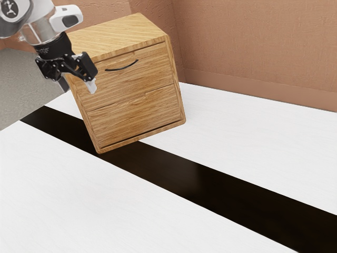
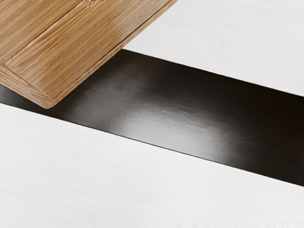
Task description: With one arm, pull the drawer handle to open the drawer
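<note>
A light wooden cabinet (image 1: 131, 79) stands tilted on the table, with two drawer fronts facing the exterior camera. The upper drawer (image 1: 134, 71) carries a thin, curved black handle (image 1: 121, 65) and sits flush with the cabinet front. My black gripper (image 1: 73, 78) hangs open at the cabinet's front corner, toward the exterior view's left of the handle and about level with it. It touches nothing, and one white-tipped finger (image 1: 91, 85) points down in front of the wood. In the wrist view, the cabinet's lower front corner (image 2: 57, 52) lies just beyond my hand.
The white tabletop (image 1: 237, 137) is crossed by a broad glossy black strip (image 1: 200, 184) that runs diagonally under the cabinet's front edge, the same black strip (image 2: 190, 118) seen below my hand. A brown wall (image 1: 253, 37) rises behind the table.
</note>
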You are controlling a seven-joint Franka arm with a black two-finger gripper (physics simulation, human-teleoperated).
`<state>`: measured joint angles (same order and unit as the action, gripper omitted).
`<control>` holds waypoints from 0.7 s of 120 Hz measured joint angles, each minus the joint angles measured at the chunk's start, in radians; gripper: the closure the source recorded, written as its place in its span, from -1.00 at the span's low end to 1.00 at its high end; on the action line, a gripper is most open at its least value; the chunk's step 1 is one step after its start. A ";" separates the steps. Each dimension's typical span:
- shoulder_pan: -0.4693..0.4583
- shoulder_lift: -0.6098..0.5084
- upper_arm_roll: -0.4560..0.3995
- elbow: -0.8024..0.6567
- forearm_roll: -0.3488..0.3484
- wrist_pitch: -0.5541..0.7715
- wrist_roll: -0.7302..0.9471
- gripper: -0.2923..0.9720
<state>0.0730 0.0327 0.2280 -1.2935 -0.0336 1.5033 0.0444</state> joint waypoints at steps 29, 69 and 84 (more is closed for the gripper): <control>-0.118 -0.111 -0.042 0.059 0.005 -0.006 0.007 -0.50; -0.184 0.024 -0.179 0.084 0.304 0.141 0.182 -0.50; -0.064 0.044 -0.160 0.072 0.350 0.199 0.266 -0.50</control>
<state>0.0093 0.0771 0.0677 -1.2220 0.3160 1.7024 0.3103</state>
